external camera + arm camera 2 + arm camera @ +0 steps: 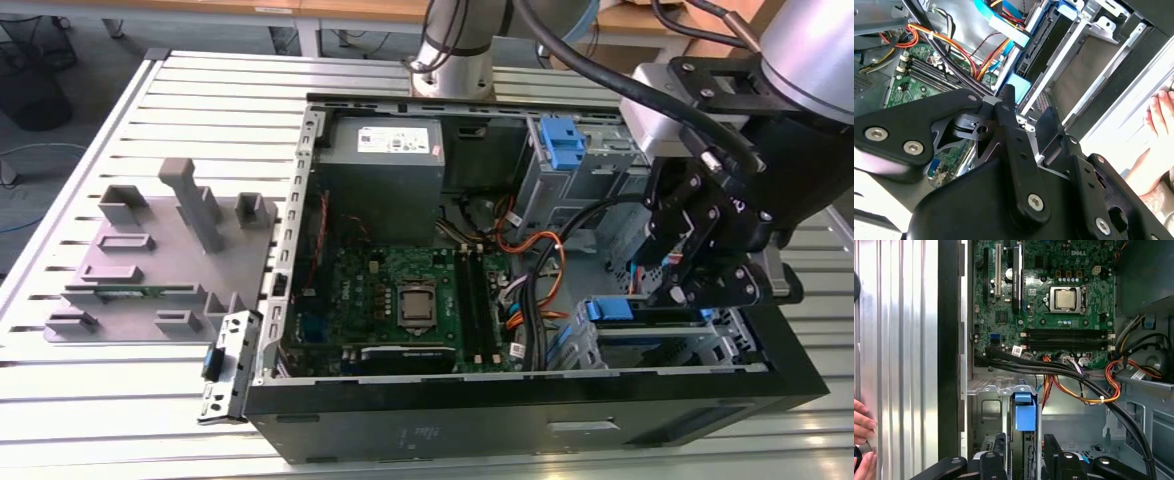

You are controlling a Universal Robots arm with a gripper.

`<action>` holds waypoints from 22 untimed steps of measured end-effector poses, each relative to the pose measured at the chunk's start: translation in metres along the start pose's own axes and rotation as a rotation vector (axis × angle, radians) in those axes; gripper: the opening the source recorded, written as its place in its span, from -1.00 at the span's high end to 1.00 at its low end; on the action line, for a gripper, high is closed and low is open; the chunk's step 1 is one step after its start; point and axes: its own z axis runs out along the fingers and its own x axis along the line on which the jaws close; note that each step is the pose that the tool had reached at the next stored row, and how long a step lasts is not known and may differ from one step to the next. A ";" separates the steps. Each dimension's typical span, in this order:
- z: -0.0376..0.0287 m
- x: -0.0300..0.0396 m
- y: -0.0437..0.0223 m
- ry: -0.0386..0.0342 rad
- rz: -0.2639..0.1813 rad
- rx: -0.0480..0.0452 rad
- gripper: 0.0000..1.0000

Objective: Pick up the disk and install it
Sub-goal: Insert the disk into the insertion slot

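First wrist view is showing your end effector (1025, 449) straddling the disk (1024, 412) standing edgewise in the drive bay (986, 410); whether it is pinching, you cannot tell. Nearby cables (1074, 374) are risking a snag, and a hand (863, 440) is resting close.

My worktop (200, 90) is made of long silver metal slats with thin dark gaps between them. It runs wide on the left and along the near side, and bright light shines off the near slats. Past its far edge stands a wooden table (360, 10) with a pale leg (310, 38). The floor (94, 60) is grey-blue carpet. At the far left a black thing (34, 95) sits on it, and a thin blue cable (38, 149) curls close by.
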 end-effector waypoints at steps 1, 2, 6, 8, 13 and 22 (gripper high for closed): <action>0.0004 0.0000 -0.0010 0.0000 0.000 0.0000 0.13; 0.0007 0.0000 -0.0022 -0.0001 0.000 0.0000 0.13; 0.0026 -0.0001 -0.0071 -0.0004 0.000 0.0000 0.13; 0.0044 -0.0001 -0.0077 -0.0001 0.000 0.0000 0.13; 0.0075 -0.0001 -0.0104 0.0001 0.000 0.0000 0.13; 0.0154 -0.0003 -0.0142 0.0002 0.000 0.0000 0.13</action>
